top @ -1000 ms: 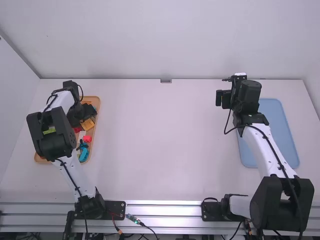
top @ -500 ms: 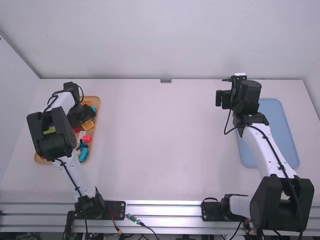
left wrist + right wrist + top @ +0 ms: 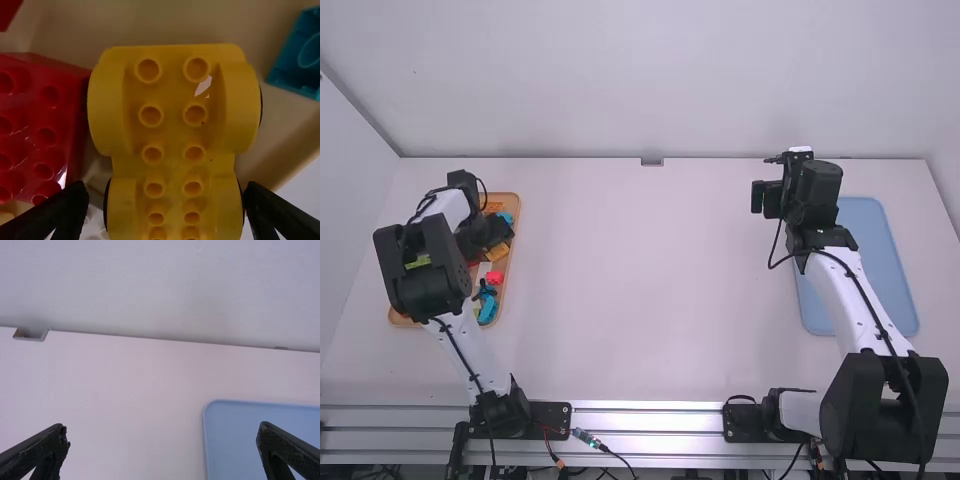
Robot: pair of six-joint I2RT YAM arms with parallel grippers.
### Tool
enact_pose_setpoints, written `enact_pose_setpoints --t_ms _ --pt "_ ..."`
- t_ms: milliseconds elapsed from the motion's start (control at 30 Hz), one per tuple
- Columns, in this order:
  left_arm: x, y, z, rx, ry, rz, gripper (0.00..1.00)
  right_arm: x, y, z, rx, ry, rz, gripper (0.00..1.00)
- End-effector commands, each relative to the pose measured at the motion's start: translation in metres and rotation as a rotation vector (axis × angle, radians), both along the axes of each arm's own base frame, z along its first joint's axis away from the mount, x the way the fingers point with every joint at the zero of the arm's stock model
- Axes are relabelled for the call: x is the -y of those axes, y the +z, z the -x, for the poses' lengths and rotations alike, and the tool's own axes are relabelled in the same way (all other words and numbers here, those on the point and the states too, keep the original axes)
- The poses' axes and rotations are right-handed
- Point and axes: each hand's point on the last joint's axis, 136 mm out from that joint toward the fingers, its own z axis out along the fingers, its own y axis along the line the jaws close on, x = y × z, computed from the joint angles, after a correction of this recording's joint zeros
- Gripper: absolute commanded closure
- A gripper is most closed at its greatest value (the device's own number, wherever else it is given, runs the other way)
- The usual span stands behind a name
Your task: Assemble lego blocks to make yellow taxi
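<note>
My left gripper (image 3: 492, 236) is low over the wooden tray (image 3: 516, 212), beside a yellow block (image 3: 498, 251). In the left wrist view, the fingers of my left gripper (image 3: 167, 212) stand apart on either side of the yellow wheeled car base (image 3: 172, 130), with a gap at the left finger. A red block (image 3: 42, 127) lies close beside that base, and a teal piece (image 3: 300, 55) is on its other side. Over the right part of the table is my right gripper (image 3: 766, 197); in its wrist view, my right gripper (image 3: 162, 440) is open and holds nothing.
A blue tray (image 3: 865, 260) lies at the right, partly under the right arm. The wooden tray also holds a small red block (image 3: 494, 278) and a blue-teal piece (image 3: 488, 308). A small bracket (image 3: 652, 161) sits at the table's back edge.
My left gripper has shifted slightly over the wooden tray, uncovering a teal piece near the tray's back right and covering more of the red one. The right arm has kept still.
</note>
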Motion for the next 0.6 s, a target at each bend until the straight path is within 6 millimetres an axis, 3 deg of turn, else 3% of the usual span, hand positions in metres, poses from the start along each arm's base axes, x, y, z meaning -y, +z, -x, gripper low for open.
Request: enact_pose_setpoints --t_ms 0,233,400,567 --pt "0.011 -0.003 0.004 -0.009 -0.022 0.052 0.17 -0.001 0.007 -0.003 0.014 0.001 -0.003 0.0" --pt "0.014 -0.012 0.006 -0.005 -0.025 0.051 0.27 -0.001 0.007 -0.003 0.015 0.001 -0.004 0.01" --pt "0.012 -0.015 0.008 -0.003 -0.017 0.05 0.54 -0.002 0.008 -0.003 0.016 0.002 -0.004 0.01" --pt "0.009 -0.01 0.002 0.013 -0.025 0.042 0.51 -0.002 0.008 -0.003 0.016 0.002 -0.004 0.01"
